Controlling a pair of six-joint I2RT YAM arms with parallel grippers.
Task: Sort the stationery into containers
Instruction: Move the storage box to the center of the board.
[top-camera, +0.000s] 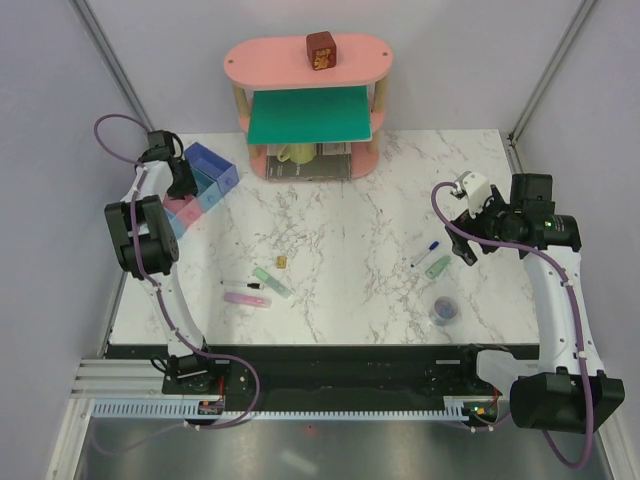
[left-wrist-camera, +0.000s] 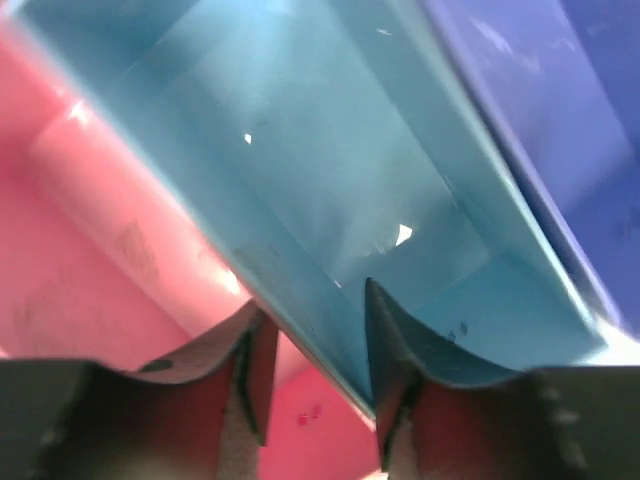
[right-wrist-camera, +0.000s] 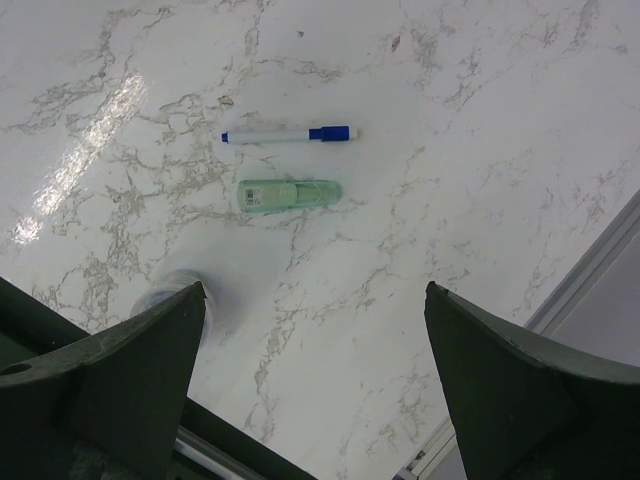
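The left gripper (left-wrist-camera: 310, 300) has its fingers astride the wall between the pink bin (left-wrist-camera: 90, 250) and blue bin (left-wrist-camera: 330, 160) of the containers (top-camera: 215, 172), far left (gripping or not, I cannot tell). The right gripper (right-wrist-camera: 312, 292), fingers wide apart, hangs over the white pen (right-wrist-camera: 290, 134) and mint-green marker (right-wrist-camera: 290, 194), right.

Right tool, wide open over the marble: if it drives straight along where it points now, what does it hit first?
Probably the mint-green marker lying ahead of the right tool, with the white pen just beyond. Depth is unclear: it could touch bare table first.
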